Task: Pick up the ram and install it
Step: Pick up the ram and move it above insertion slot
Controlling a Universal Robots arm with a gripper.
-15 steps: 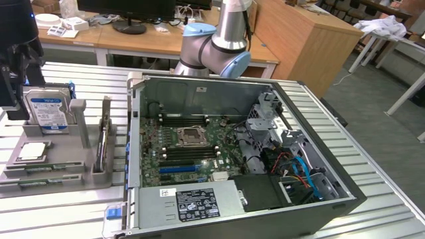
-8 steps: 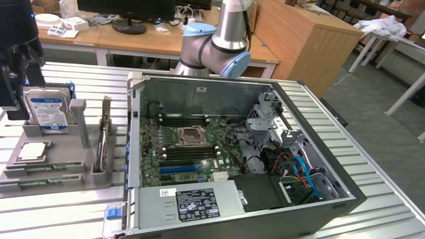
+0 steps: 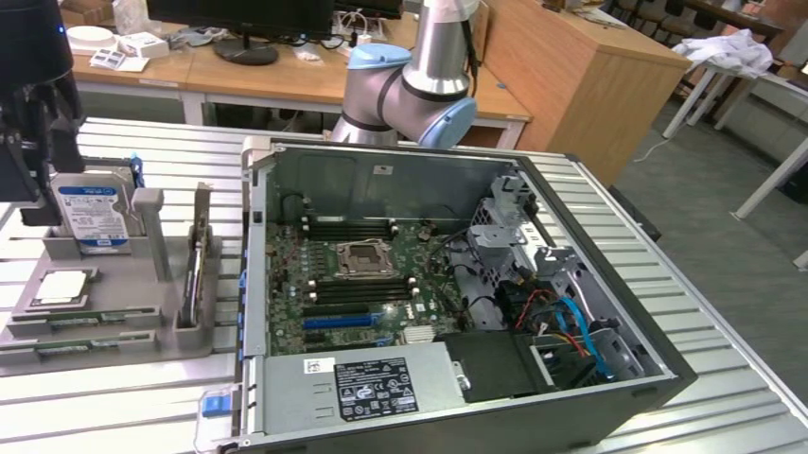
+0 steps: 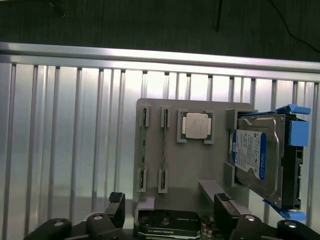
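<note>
Two thin green ram sticks (image 4: pixel 143 150) (image 4: pixel 163 149) stand on edge side by side in slots of a grey holder tray (image 4: pixel 200 165). In the exterior view they lie along the tray's near edge (image 3: pixel 70 324) (image 3: pixel 63 348). My gripper (image 4: pixel 170 212) hovers high above the tray, open, its two dark fingers (image 4: pixel 117 207) spread wide and holding nothing. It hangs as a dark mass (image 3: pixel 32 180) at the exterior view's left, over the tray's far side. The open computer case (image 3: pixel 631 312) holds the motherboard, with black memory slots (image 3: pixel 347 227) on either side of the processor socket (image 3: pixel 360 257).
The tray also carries a silver blue-labelled hard drive (image 4: pixel 255 160), a square silver processor chip (image 4: pixel 195 125) and a graphics card (image 4: pixel 170 220). The ribbed metal table (image 4: pixel 75 140) ends at an edge rail beyond the tray. Cables and a drive cage fill the case's right side (image 3: pixel 555 312).
</note>
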